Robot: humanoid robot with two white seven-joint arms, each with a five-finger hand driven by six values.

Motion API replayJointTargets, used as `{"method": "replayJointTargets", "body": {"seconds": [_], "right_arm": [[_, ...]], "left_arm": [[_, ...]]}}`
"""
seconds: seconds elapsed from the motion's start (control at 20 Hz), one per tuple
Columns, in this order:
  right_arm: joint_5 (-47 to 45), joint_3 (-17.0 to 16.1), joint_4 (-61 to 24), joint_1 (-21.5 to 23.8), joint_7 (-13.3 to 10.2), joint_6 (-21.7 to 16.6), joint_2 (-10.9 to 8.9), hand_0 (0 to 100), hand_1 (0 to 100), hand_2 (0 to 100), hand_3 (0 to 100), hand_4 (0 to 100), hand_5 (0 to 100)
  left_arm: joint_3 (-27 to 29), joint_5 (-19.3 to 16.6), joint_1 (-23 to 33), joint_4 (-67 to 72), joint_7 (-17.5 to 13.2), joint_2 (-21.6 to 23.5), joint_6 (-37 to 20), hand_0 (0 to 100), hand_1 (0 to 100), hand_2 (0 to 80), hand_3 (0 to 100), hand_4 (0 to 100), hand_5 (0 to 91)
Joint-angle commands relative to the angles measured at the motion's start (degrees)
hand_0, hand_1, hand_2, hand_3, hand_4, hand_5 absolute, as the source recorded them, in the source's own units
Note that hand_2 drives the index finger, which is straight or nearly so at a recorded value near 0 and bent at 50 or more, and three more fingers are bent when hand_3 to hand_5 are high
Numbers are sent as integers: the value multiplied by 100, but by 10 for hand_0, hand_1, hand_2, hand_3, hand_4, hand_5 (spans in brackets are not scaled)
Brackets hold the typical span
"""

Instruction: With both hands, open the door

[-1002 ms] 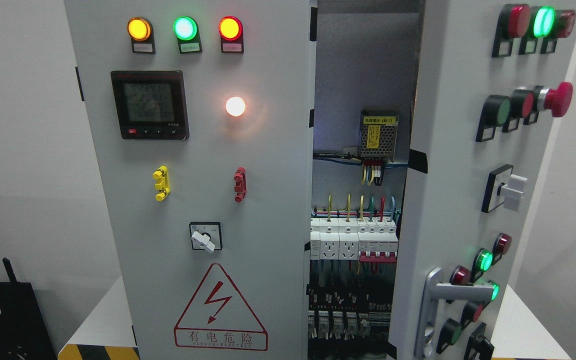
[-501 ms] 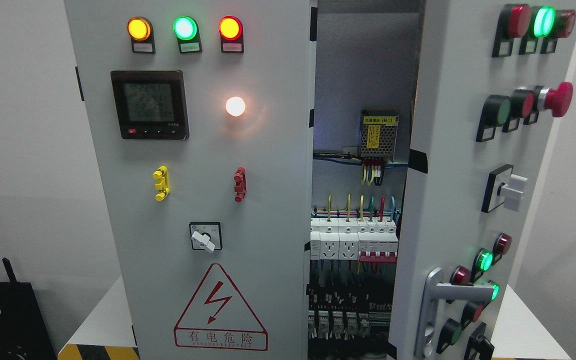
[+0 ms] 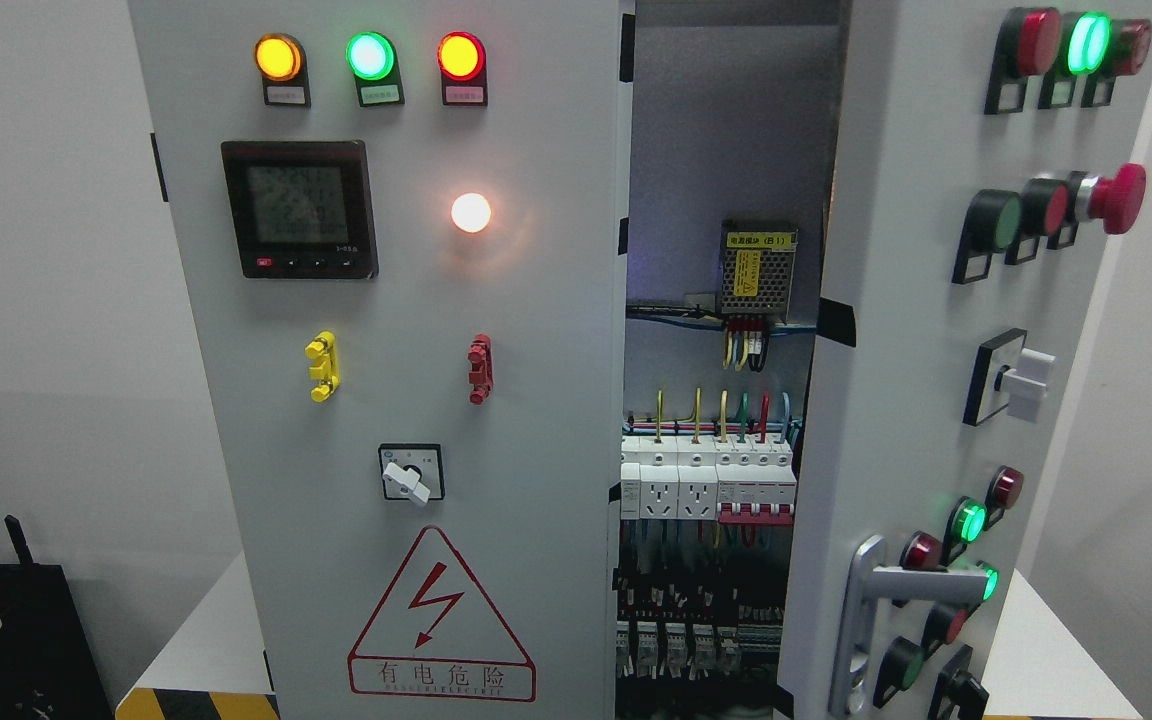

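At right, door [image 3: 916,360]: swung partly outward, so breakers [image 3: 706,480] and wiring show through the gap.
Handle [image 3: 871,620]: low on that door, untouched.
Left panel [image 3: 386,350]: shut flat.
Hands: neither visible; fingers cannot be judged.

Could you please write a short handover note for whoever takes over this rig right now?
Hands: neither robot hand is in view.
Right cabinet door is swung partly open, its silver lever handle at its lower left edge.
Left cabinet door looks closed; its indicator lamps are lit.
Through the gap you can see the circuit breakers and the power supply module.
Done: right door partly opened.
Left: probably swing the right door wider; open the left one if needed.
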Motion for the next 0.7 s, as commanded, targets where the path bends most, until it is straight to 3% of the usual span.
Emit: {"method": "replayJointTargets", "body": {"seconds": [0.0,0.25,0.45,0.65], "right_arm": [[-9,-5,0,-2,1,0,36,55,0,0,0,0,0],[-9,-5,0,-2,1,0,36,55,0,0,0,0,0],[-9,-5,0,-2,1,0,36,56,0,0,0,0,0],[-9,-5,0,6,1,0,36,55,0,0,0,0,0]], "left_arm": [[-70,172,-393,-337,-30,811,28,120,389,0,0,0,0],[-88,269,-1027,-381,-47,890,186,120,389,0,0,0,0],[-106,796,-1413,-574,-39,1057,703,120,389,0,0,0,0],[-517,1131,-2300,-583,-47,1048,1258,120,389,0,0,0,0]]}}
